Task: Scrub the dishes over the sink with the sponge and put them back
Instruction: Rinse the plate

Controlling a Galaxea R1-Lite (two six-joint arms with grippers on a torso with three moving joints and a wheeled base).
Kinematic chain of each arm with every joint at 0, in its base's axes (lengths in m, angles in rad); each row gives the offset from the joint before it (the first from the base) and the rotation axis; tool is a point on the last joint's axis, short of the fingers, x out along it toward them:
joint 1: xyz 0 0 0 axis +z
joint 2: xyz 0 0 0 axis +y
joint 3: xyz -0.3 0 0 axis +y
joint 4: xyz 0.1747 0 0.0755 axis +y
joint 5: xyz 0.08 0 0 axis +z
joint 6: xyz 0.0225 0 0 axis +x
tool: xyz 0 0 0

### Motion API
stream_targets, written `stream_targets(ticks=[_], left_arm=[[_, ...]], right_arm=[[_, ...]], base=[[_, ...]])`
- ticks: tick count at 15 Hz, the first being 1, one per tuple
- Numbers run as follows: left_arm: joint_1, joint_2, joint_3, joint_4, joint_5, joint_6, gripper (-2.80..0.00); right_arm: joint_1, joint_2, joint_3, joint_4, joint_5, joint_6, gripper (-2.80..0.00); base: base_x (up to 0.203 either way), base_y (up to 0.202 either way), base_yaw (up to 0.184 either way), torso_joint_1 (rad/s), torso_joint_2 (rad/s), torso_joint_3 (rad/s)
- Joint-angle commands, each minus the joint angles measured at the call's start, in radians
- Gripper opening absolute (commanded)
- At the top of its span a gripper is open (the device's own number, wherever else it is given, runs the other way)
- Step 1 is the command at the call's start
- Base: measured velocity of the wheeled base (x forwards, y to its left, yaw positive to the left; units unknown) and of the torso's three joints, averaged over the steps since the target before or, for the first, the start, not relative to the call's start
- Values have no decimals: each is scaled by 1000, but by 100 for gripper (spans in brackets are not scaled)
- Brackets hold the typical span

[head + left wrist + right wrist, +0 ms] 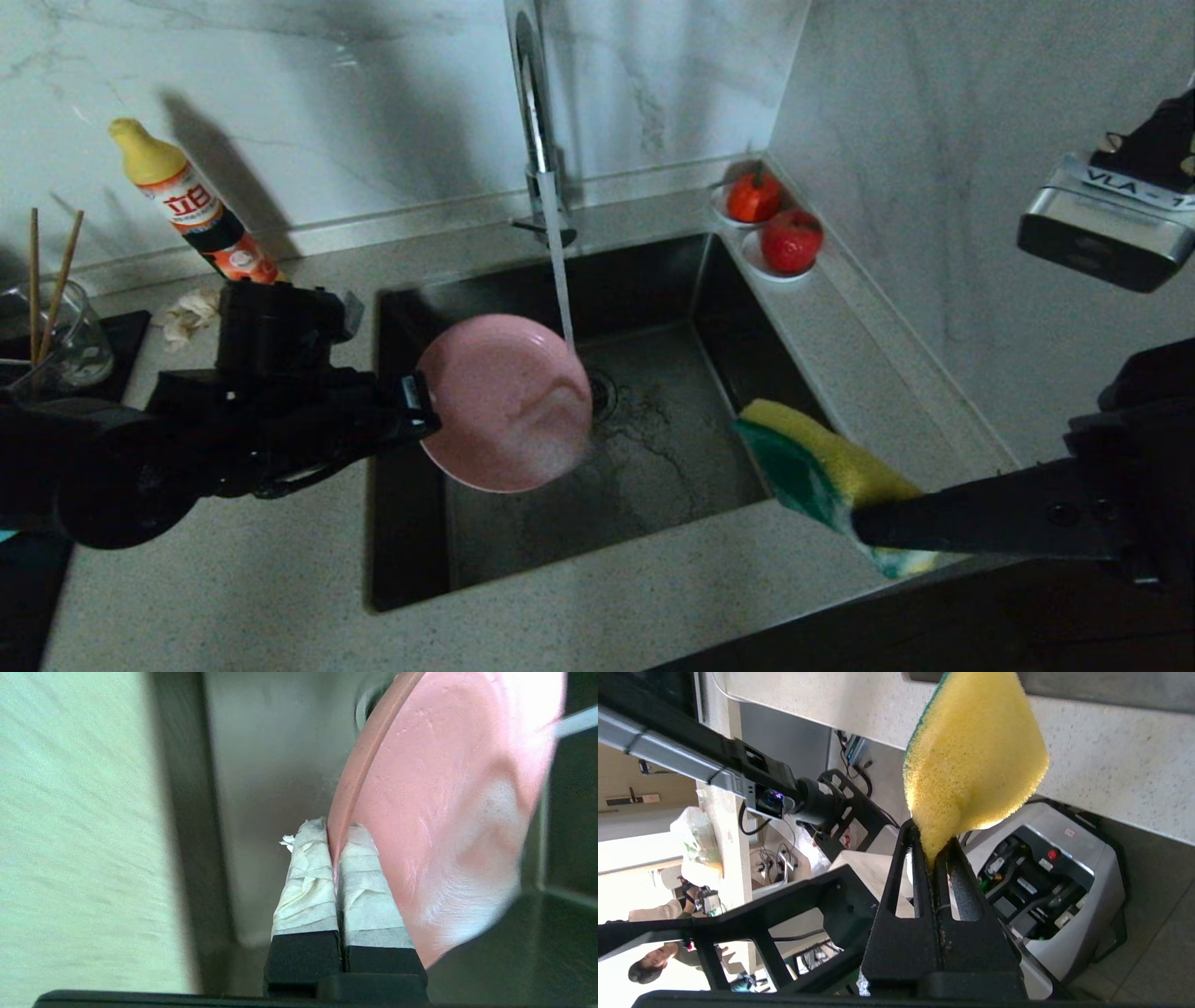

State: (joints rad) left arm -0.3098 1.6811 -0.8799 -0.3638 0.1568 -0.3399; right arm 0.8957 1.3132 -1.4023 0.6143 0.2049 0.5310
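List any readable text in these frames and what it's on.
"VLA - 1": white label strip on the silver camera housing at the right edge of the head view; it runs out of frame after the 1.
"立白": red label of the yellow-capped detergent bottle by the back wall; the smaller print beneath is too small to read.
Grey machine below the counter, right wrist view: markings too small to read.
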Motion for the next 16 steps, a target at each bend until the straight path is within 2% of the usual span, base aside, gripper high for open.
stream_targets(ticks=[1, 2, 7, 11, 14, 16], left_arm=[[0, -128, 61, -100, 17, 98, -280], [0, -164, 106, -169, 28, 178, -280], [1, -228, 299, -629, 41, 457, -280], [1, -202, 336, -804, 39, 578, -280], [1, -179, 343, -962, 38, 619, -280], [1, -188, 358, -1039, 39, 681, -280]], right_arm=[[0, -5, 11, 2, 4, 3, -280], [0, -5, 11, 2, 5, 3, -280], [2, 6, 14, 4, 8, 3, -280], [1, 18, 12, 2, 10, 2, -280], [0, 10, 12, 2, 9, 1, -280], [0, 9, 14, 4, 11, 1, -280]], base=[[0, 0, 0, 0, 0, 0], [0, 0, 0, 0, 0, 0], [0, 0, 0, 0, 0, 0], [0, 0, 0, 0, 0, 0], [0, 0, 0, 0, 0, 0], [0, 0, 0, 0, 0, 0]])
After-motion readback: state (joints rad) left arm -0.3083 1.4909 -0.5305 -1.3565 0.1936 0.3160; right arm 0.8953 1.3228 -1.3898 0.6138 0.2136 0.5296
